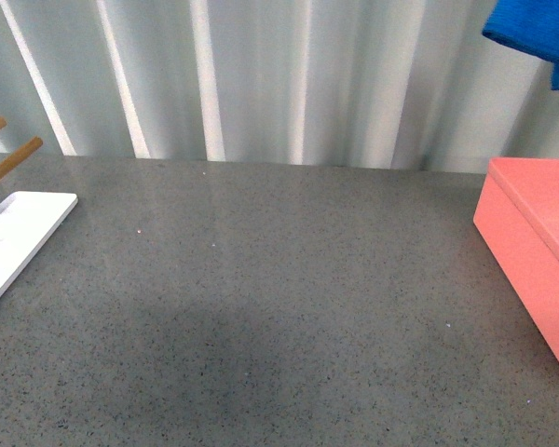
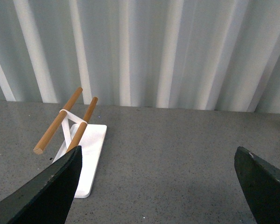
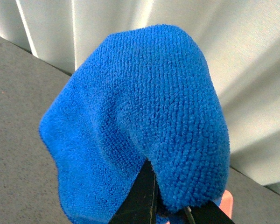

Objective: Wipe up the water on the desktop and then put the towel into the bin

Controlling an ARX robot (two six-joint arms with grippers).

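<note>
The blue towel (image 1: 533,35) hangs high in the air at the top right of the front view, above the salmon-pink bin (image 1: 538,244) at the right edge of the grey speckled desktop (image 1: 261,307). In the right wrist view my right gripper (image 3: 170,205) is shut on the towel (image 3: 140,121), which bulges over the black jaws; a sliver of the bin (image 3: 226,203) shows below it. My left gripper (image 2: 158,186) is open and empty, its two dark fingers (image 2: 46,191) wide apart over bare desktop (image 2: 168,154). I cannot make out any water on the desktop.
A flat white tray (image 1: 14,237) with a rack of two wooden rods (image 1: 9,163) stands at the desktop's left edge; it also shows in the left wrist view (image 2: 86,158). A white corrugated wall (image 1: 279,74) runs behind the desktop.
</note>
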